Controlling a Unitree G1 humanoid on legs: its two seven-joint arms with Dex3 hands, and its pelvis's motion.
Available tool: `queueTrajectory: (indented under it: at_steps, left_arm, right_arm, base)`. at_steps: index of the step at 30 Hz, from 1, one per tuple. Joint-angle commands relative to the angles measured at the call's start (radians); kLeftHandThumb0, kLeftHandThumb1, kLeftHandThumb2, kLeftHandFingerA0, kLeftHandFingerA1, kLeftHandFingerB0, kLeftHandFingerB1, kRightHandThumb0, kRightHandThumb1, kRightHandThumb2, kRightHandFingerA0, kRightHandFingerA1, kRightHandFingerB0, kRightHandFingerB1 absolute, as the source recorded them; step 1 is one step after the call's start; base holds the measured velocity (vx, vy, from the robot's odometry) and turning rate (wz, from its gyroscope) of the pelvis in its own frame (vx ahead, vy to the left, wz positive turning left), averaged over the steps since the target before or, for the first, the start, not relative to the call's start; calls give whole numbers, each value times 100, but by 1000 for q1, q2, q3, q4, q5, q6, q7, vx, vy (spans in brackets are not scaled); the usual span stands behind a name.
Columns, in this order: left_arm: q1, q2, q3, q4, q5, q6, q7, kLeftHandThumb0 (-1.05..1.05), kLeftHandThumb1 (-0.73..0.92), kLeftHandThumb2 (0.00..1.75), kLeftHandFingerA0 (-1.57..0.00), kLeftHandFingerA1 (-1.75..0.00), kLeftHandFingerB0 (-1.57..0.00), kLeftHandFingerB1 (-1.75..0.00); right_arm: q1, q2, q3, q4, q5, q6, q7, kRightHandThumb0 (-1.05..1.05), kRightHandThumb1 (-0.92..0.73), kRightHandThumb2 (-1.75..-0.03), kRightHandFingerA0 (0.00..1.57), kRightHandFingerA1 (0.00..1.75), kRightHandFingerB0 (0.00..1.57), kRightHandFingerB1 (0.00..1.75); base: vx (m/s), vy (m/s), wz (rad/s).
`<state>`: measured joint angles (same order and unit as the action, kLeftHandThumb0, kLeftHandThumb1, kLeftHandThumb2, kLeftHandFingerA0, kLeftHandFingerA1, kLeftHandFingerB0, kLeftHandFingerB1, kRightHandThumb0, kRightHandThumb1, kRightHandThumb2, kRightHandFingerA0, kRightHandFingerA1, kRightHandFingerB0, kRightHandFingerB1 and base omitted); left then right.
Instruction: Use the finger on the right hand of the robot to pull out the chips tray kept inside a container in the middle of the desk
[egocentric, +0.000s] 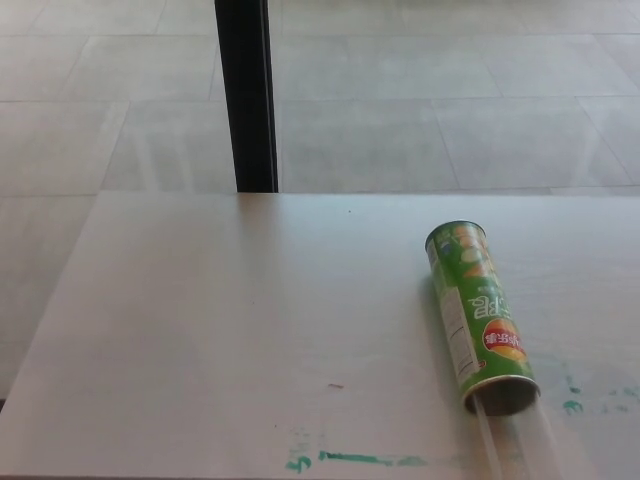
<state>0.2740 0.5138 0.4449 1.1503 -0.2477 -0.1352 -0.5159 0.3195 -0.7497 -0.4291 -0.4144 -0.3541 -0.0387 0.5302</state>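
We observe a green chips container (480, 318) lying on its side on the bench (230, 330), toward four o'clock of the frame, open mouth toward six o'clock; a clear tray (515, 440) protrudes from that mouth and runs to the lower edge. Green paint smears (360, 460) mark the bench at six o'clock; a black post (246, 95) stands at eleven o'clock. We see neither robot hand, so finger position cannot be told.

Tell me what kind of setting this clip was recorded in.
Probably an indoor lab or office-type room, though little shows. A plain pale desk with green paint smears stands on a floor of large grey tiles, with a black post behind it. A green chips can lies on the desk.
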Motion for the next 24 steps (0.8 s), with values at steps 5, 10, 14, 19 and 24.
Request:
queueTrajectory:
  at_steps: [5,10,14,19,24]
  left_arm:
    - [14,10,5,3,-4,-11,8,-73,70,61,-33,-71,-32,-53]
    - [30,7,-2,-23,1,-16,11,-71,72,62,-35,-74,-33,-55]
    - [15,9,-3,4,3,-18,15,-71,72,62,-34,-72,-33,-53]
    - [6,7,-2,23,4,-19,17,-72,71,61,-34,-74,-35,-56]
    - [7,5,0,21,0,-23,10,-71,72,62,-32,-72,-33,-54]
  right_arm:
    - [174,105,-385,395,152,-170,-167,-12,-54,-58,78,136,32,43]
    - [182,128,-387,610,117,-193,-271,-11,-53,-56,83,122,35,45]
    - [147,161,-354,796,89,-225,-402,-12,-52,-56,83,129,39,51]
    - [100,190,-296,987,34,-244,-585,-17,-50,-55,83,126,47,50]
    - [45,230,-261,1182,69,-227,-618,-22,-54,-56,71,110,46,59]
  base:
    - [0,0,0]
    - [0,0,0]
    - [0,0,0]
    - [0,0,0]
    - [0,0,0]
